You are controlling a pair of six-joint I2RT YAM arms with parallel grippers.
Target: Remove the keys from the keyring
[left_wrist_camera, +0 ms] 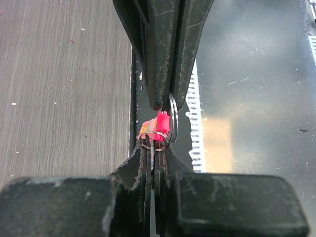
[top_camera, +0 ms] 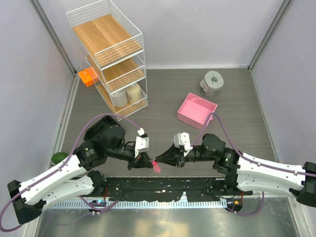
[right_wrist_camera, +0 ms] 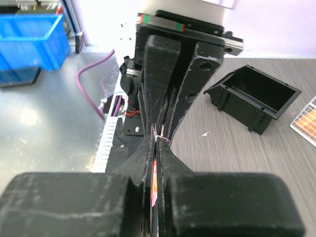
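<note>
My two grippers meet tip to tip above the table's near edge. The left gripper (top_camera: 149,159) (left_wrist_camera: 154,148) is shut on a thin dark flat piece, the key (left_wrist_camera: 152,150), which hangs on a small wire ring (left_wrist_camera: 153,136). The right gripper (top_camera: 159,160) (right_wrist_camera: 157,143) is shut on a second wire loop, beside the pink-red keyring tag (right_wrist_camera: 154,185). The tag's end sticks out below the tips in the top view (top_camera: 157,167) and shows between the two grippers' tips in the left wrist view (left_wrist_camera: 161,121). Most of the key is hidden inside the jaws.
A square pink tray (top_camera: 197,109) stands behind the right arm, with a grey roll (top_camera: 212,83) further back. A white wire shelf (top_camera: 111,54) is at the back left, with an orange block (top_camera: 87,76) beside it. A black bin (right_wrist_camera: 256,96) is on the table.
</note>
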